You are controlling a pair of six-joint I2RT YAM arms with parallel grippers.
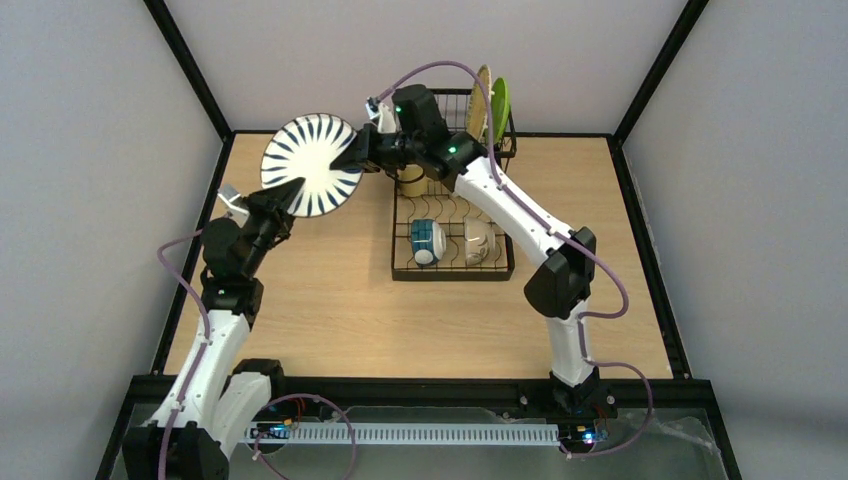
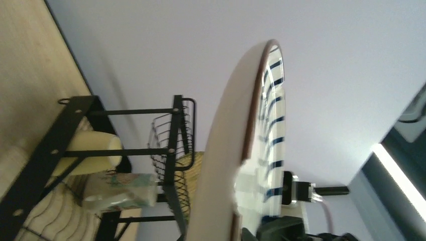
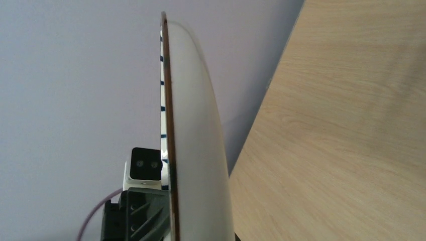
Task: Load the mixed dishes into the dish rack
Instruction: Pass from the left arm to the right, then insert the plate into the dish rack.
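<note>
The black-striped white plate hangs in the air over the far-left part of the pale wooden table. Its striped face is tilted toward the overhead camera, and in that view its far rim overlaps the black frame rail bordering the tabletop. The right gripper is clamped on the plate's right rim. The left gripper meets the lower-left rim, but whether its jaws pinch the rim or stand slightly apart cannot be told. Both wrist views show the plate edge-on.

Bare wood lies open beneath the plate and across the near and left parts of the table. Plain grey walls rise beyond the rails.

The black wire dish rack stands to the right of the plate. On its slotted base a blue-outside bowl and a pale bowl lie side by side. A pale yellow mug sits at the rack's far-left corner, partly hidden by the right arm. A tan woven-look plate and a lime green plate stand upright in the tall far section. The right forearm reaches across above the rack's base, between the raised plate and the open slots.
</note>
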